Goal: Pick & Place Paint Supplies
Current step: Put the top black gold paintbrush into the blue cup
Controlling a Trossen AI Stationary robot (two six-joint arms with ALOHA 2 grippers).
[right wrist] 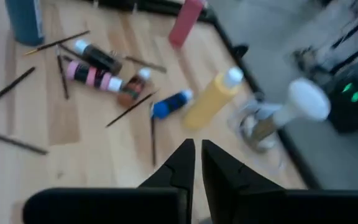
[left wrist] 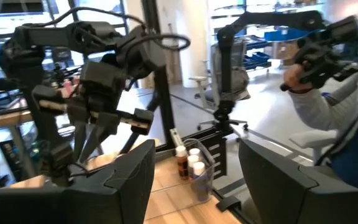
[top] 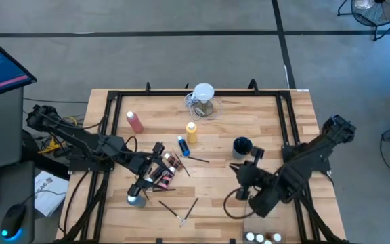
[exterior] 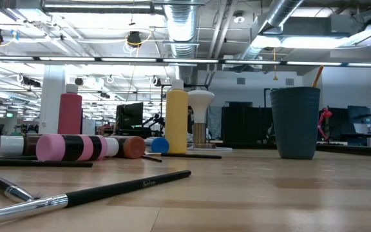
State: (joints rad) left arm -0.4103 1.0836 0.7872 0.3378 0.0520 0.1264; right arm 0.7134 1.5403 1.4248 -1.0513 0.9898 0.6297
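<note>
We see left gripper (top: 156, 159) jaws apart over pink-and-black-banded paint tube (top: 162, 176) | right gripper (top: 237, 167) closed, empty, beside dark blue cup (top: 242, 146).

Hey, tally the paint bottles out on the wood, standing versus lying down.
Standing: 3, the pink-red bottle, the yellow bottle and the grey-blue bottle
Lying: 4, the blue bottle, brown bottle, pink-striped bottle, black bottle
Total: 7
</note>
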